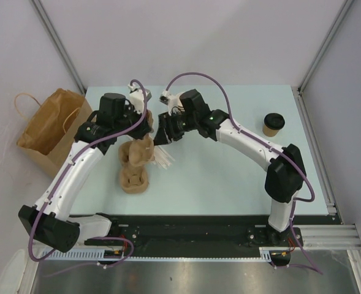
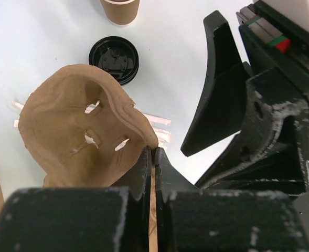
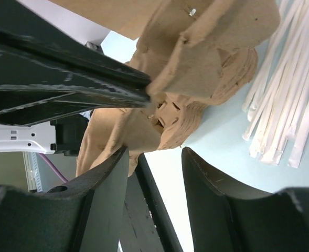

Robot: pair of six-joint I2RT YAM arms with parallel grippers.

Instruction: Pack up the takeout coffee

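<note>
Toward the far left of the counter [image 1: 229, 177], the left gripper [image 2: 153, 157] is pinching the thin rim of a moulded pulp cup carrier [image 2: 75, 126], jaws fully closed on it, and is holding it tilted over the stack of carriers [image 1: 134, 177]. Whether it is hanging clear of that stack or touching it cannot be told. The right gripper [image 3: 157, 157] is hovering just beside it with its jaws apart and nothing between them. The takeout coffee [image 1: 273, 124], a lidded paper cup, is standing upright at the far right, well apart from both arms. The brown paper bag [image 1: 45, 131] is sitting off the counter's left edge.

The main risk lies in that narrow rim grip: soft pulp may tear, or the carrier may swing or slip if the right gripper is tugging at it. A second nested carrier may be clinging underneath and come up with it. Both grippers are working very close together, so fingers may collide. The wrapped straws [image 3: 285, 94] beside the stack and a black lid [image 2: 114, 59] beyond it could get swept aside.
</note>
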